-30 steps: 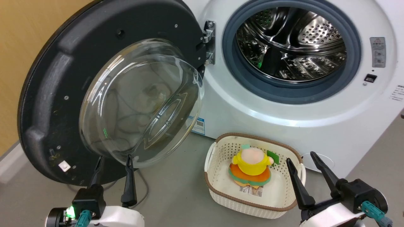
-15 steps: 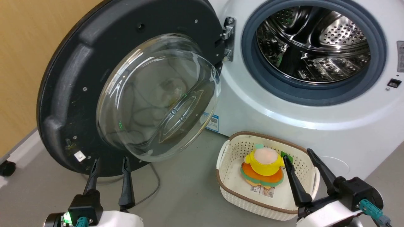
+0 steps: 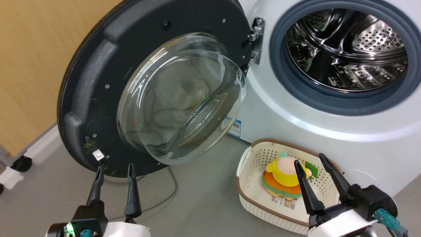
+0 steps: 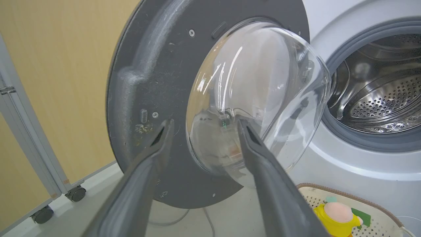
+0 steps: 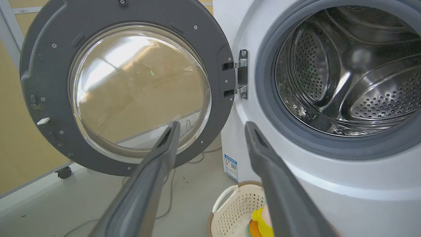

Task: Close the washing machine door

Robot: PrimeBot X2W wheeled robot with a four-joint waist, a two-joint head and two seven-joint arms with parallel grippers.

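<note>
The head view has swung left over the last second, so everything slides right across it. That is the camera turning, not the laundry moving. The left gripper's fingertips still overlap the bottom rim of the washing machine door [image 3: 98,98].

The door stands wide open on the left of the washing machine [image 3: 296,131], hung on the hinge [image 3: 256,39] beside the steel drum [image 3: 345,56]. Its inner face and glass bowl [image 3: 181,98] bulge towards us. Both pairs of fingers are spread wide and holding nothing. The right gripper [image 3: 308,158] hovers over the cream basket [image 3: 250,154], where a plush toy [image 3: 283,174] sits near the machine's front.

The step in hand looks like lining up on that door. To do it well, the left arm should get round behind the far left edge, well away from the hinge, where a push has most leverage. It should press on the black rim, not the glass, and follow the arc instead of shoving straight.

The right arm is best kept clear of the sweep. The basket lies near the door's path, so watch the lower rim passing it. Finish with a firm press so the latch catches.
</note>
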